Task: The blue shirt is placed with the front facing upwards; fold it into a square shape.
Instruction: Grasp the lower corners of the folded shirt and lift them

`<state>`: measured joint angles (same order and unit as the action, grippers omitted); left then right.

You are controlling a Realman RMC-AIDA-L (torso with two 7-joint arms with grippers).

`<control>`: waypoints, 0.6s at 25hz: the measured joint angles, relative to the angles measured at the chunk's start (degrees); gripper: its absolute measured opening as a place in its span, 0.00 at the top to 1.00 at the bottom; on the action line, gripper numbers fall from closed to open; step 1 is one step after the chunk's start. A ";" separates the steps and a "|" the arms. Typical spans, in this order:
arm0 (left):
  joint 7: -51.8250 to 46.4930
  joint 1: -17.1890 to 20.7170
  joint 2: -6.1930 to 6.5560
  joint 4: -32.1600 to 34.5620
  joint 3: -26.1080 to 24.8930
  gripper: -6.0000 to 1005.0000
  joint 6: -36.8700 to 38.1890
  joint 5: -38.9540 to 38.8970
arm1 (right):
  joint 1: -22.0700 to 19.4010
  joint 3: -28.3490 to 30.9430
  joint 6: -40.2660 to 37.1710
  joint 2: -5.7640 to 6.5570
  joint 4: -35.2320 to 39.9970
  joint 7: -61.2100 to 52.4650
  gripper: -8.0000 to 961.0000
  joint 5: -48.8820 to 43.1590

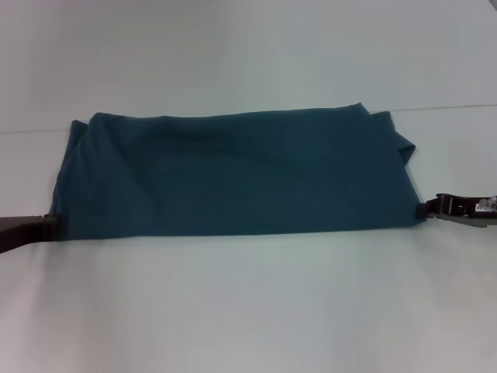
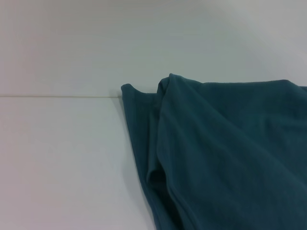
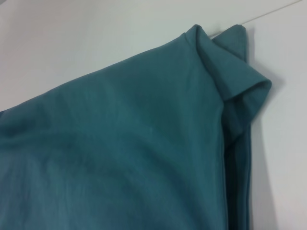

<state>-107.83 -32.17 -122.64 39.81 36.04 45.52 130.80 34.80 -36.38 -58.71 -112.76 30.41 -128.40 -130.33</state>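
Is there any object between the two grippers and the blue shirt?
Nothing visible stands in the way. The blue shirt lies as a wide folded band on the white table. The left gripper is at its left near corner and the right gripper at its right near corner, each right against the cloth edge.

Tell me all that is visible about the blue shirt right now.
The blue shirt is dark teal, soft knit-looking cloth, already folded into a wide band lying flat on the white table. No print or collar shows. Its far corners bunch in loose layered folds, clearest at the robot's right. The left end effector meets its near left corner and the right end effector its near right corner; a grip on the cloth cannot be confirmed.
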 joint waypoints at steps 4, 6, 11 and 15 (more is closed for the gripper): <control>0.08 0.00 0.03 0.00 0.00 0.99 -0.04 0.00 | 0.00 0.00 0.01 0.00 0.00 0.00 0.97 0.00; 0.08 0.08 0.03 0.01 0.00 0.99 -0.08 0.00 | 0.00 0.03 0.02 0.00 0.00 0.03 0.97 0.00; 0.02 0.45 0.04 0.54 -0.35 0.99 -0.14 0.67 | -0.09 0.70 0.09 0.00 0.00 0.53 0.97 -0.01; -0.43 0.91 0.03 1.28 -0.52 0.99 0.20 1.02 | -0.19 0.82 0.08 0.00 0.00 0.57 0.97 -0.01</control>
<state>-108.26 -31.25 -122.61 41.09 35.52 45.72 131.82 34.62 -35.56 -58.63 -112.77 30.41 -127.83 -130.34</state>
